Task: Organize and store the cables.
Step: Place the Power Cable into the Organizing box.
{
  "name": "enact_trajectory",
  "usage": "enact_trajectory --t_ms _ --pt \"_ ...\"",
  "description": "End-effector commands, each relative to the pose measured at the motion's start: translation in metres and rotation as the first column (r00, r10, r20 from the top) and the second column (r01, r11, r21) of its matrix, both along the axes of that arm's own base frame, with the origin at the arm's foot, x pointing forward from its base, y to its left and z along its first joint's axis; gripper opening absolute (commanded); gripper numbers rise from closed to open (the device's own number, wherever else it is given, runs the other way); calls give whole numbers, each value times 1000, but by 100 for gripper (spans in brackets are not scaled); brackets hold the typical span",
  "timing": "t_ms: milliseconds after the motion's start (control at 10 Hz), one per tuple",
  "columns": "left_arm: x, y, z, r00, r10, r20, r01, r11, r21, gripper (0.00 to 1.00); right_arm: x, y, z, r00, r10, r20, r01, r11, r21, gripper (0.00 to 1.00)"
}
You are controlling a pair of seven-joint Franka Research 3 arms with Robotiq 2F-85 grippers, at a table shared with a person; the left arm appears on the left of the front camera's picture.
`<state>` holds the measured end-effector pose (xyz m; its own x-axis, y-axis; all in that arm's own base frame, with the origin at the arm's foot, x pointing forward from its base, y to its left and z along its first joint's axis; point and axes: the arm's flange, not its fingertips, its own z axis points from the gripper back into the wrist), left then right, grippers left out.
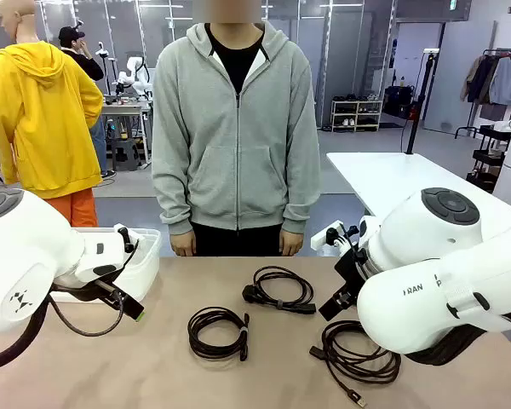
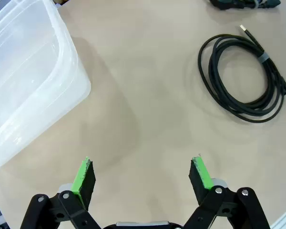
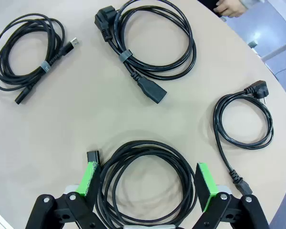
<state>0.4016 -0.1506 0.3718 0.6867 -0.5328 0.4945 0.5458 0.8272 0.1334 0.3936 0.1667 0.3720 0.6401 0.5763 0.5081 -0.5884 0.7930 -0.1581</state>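
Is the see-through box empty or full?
Empty, as far as it shows: the clear plastic box holds nothing; black coiled cables lie on the tan table.

My black, green-padded left gripper [image 2: 143, 167] hangs with jaws spread wide, fingers rising from six o'clock; my matching right gripper [image 3: 148, 174] gapes likewise.

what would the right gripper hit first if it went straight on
Probably the coiled black cable directly ahead: the open right gripper straddles its loop, though depth is unclear.
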Motion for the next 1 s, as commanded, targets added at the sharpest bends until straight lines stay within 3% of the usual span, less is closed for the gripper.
enact_trajectory --t_ms 0,900 --pt "0 0 0 1000 0 0 0 1000 0 100 0 0 0 1000 0 0 0 1000 0 100" --pt "0 0 0 1000 0 0 0 1000 0 100 0 0 0 1000 0 0 0 1000 0 100"
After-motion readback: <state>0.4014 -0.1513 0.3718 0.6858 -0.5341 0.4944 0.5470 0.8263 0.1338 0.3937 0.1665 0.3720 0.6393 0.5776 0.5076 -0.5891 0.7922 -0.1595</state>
